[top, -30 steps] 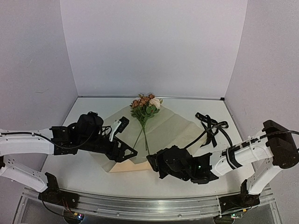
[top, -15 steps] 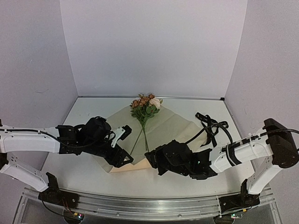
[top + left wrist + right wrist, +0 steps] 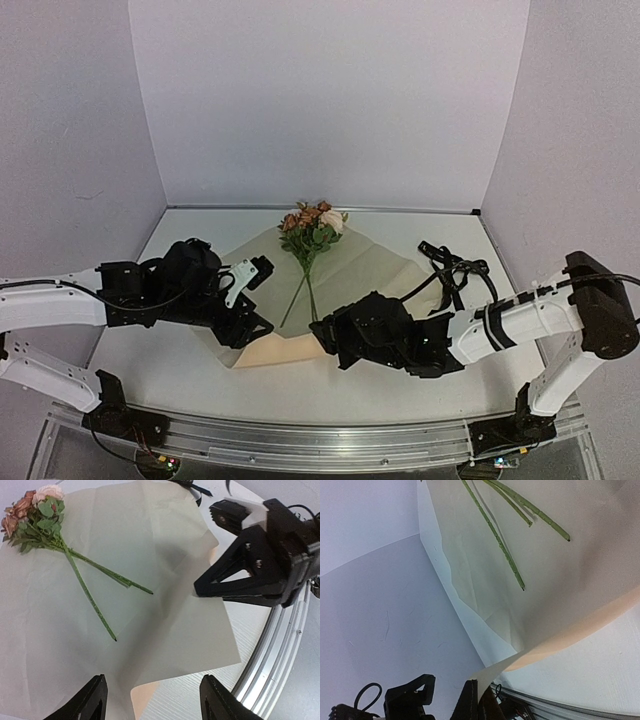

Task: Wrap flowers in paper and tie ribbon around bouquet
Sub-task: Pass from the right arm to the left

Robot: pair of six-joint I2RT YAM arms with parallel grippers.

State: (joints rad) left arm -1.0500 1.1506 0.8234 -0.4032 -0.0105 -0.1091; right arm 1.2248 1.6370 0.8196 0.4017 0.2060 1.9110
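Top external view shows the paper (image 3: 370, 275) spread flat in the middle of the surface (image 3: 170, 375). The flowers (image 3: 312, 228) lie on it with blooms toward 12 o'clock and thin stems running down toward 6 o'clock. The ribbon (image 3: 452, 268) is heaped well apart at the paper's 3 o'clock side, untouched. The right hand (image 3: 320, 342) sits at the paper's 6 o'clock edge, its jaws together and clamped on that edge. The right wrist view shows the pinched corner lifted, with the peach underside curling up off the surface. The left hand (image 3: 155, 682) hovers low at about 8 o'clock of the sheet with its jaws apart and nothing between them. In its own view, the paper's near edge and a small upturned fold lie just ahead of the fingers (image 3: 95, 697). The step appears to be the first fold, bringing the near part of the sheet up and over the stems. To do it well, the left hand should probably slide onto the edge where it already lifts and close on paper alone. The two hands would then need to raise the edge evenly. A slow sweep toward 12 o'clock, kept low over the stems, should stop the light bunch rolling or skewing. A lopsided pull risks a crooked crease or tearing the sheet at the pinched corner.
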